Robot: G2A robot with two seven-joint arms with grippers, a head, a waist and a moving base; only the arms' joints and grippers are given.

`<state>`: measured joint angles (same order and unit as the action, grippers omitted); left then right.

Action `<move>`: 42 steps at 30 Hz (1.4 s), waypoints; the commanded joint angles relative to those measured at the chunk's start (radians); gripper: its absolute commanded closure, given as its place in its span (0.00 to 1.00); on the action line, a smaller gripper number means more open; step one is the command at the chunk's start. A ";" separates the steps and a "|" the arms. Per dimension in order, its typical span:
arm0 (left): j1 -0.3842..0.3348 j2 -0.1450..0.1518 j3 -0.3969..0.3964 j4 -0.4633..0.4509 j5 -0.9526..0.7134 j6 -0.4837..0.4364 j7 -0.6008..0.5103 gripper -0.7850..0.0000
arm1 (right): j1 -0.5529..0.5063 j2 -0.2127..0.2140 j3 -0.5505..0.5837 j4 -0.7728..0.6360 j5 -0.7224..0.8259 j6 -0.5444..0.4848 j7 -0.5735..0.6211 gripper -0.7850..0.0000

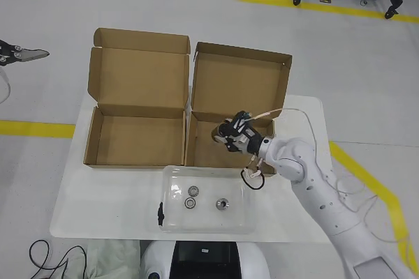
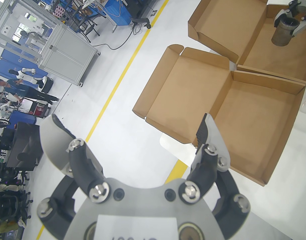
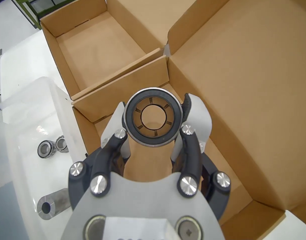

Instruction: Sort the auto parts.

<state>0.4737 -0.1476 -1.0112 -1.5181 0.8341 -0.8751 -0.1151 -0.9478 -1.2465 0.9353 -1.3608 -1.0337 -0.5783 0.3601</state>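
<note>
Right tool point(image 3: 154, 116) clenched on bearing point(image 3: 130, 118) over right box point(image 1: 202, 150); tray point(image 1: 174, 209) holds three parts point(image 1: 222, 204); left tool point(image 2: 129, 123) released.

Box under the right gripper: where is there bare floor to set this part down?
That box shows bare wall to wall around the held bearing, so any spot suits. The neighbouring box is bare too. The crowded place is the clear tray, where two small bearings and a sleeve lie.

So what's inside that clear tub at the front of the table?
Two small bearings side by side and one metal sleeve rest in the clear tub. The tub corner beneath the arm's cable is covered, so anything there stays hidden.
</note>
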 commanded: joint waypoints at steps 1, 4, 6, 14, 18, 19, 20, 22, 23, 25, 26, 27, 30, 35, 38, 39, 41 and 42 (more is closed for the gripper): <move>0.000 0.000 0.000 0.000 0.000 0.000 0.000 0.00 | 0.014 -0.006 -0.018 0.024 0.007 -0.001 0.010 1.00; 0.000 0.000 0.000 0.000 0.000 0.000 0.000 0.00 | 0.036 -0.017 -0.046 0.061 0.020 -0.006 0.017 1.00; 0.000 0.000 0.000 0.000 0.000 0.000 0.000 0.00 | 0.049 -0.023 -0.061 0.082 0.026 -0.005 0.018 1.00; 0.000 0.000 0.000 0.000 0.000 0.000 0.000 0.00 | 0.101 -0.049 -0.110 0.178 0.044 0.007 0.033 1.00; 0.000 0.000 0.000 0.000 0.000 0.000 0.000 0.00 | 0.122 -0.060 -0.127 0.214 0.041 0.029 0.045 1.00; 0.000 0.000 0.000 0.000 0.000 0.000 0.000 0.00 | 0.128 -0.064 -0.133 0.225 0.041 0.030 0.045 1.00; 0.000 0.000 0.000 0.000 0.000 0.000 0.000 0.00 | 0.131 -0.066 -0.136 0.233 0.044 0.031 0.044 1.00; 0.000 0.000 0.000 0.000 0.000 0.000 0.000 0.00 | 0.136 -0.070 -0.141 0.244 0.046 0.031 0.042 1.00; 0.000 0.000 0.000 0.000 0.000 0.000 0.000 0.00 | 0.141 -0.072 -0.144 0.254 0.045 0.033 0.043 1.00; 0.000 0.000 0.000 0.000 0.000 0.000 0.000 0.00 | 0.146 -0.076 -0.147 0.266 0.047 0.033 0.041 1.00; 0.000 0.000 0.000 0.000 0.000 0.000 0.000 0.00 | 0.148 -0.078 -0.149 0.272 0.047 0.033 0.041 1.00; 0.000 0.000 0.000 0.000 0.000 0.000 0.000 0.00 | 0.150 -0.079 -0.150 0.277 0.049 0.033 0.039 1.00; 0.000 0.000 0.000 0.000 0.000 0.000 0.000 0.00 | 0.157 -0.084 -0.153 0.292 0.050 0.035 0.037 1.00; 0.000 0.000 0.000 0.000 0.000 0.000 0.000 0.00 | 0.165 -0.092 -0.160 0.315 0.052 0.035 0.031 0.88; 0.000 0.000 0.000 0.000 0.000 0.000 0.000 0.00 | 0.169 -0.096 -0.162 0.324 0.053 0.031 0.029 0.63; 0.000 0.000 0.000 0.000 0.000 0.000 0.000 0.00 | 0.170 -0.097 -0.163 0.325 0.054 0.031 0.028 0.57; 0.000 0.000 0.000 0.000 0.000 0.000 0.000 0.00 | 0.172 -0.099 -0.163 0.328 0.055 0.027 0.028 0.45; 0.000 0.000 0.000 0.000 0.000 0.000 0.000 0.00 | 0.172 -0.099 -0.162 0.328 0.055 0.026 0.028 0.33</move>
<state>0.4737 -0.1476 -1.0112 -1.5181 0.8341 -0.8751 -0.1151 -0.7763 -1.3451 0.7724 -1.0330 -0.9790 -0.5512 0.3883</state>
